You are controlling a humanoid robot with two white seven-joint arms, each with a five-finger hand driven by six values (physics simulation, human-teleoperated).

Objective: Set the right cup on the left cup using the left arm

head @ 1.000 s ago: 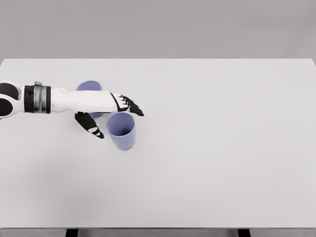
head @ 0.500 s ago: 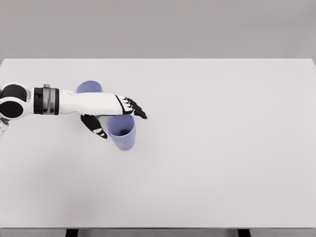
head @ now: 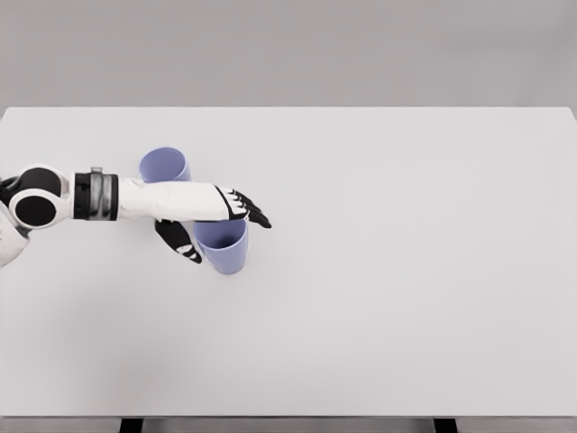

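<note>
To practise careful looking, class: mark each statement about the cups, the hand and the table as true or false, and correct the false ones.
1. Two purple cups stand on the table. True: the right cup and the left cup.
2. The right cup is already stacked on the left cup. False: both stand apart on the table.
3. The left hand is at the right cup, its fingers over the rim. True.
4. The cups are red. False: both are purple.
5. The right arm is reaching across the table. False: it is out of view.
</note>
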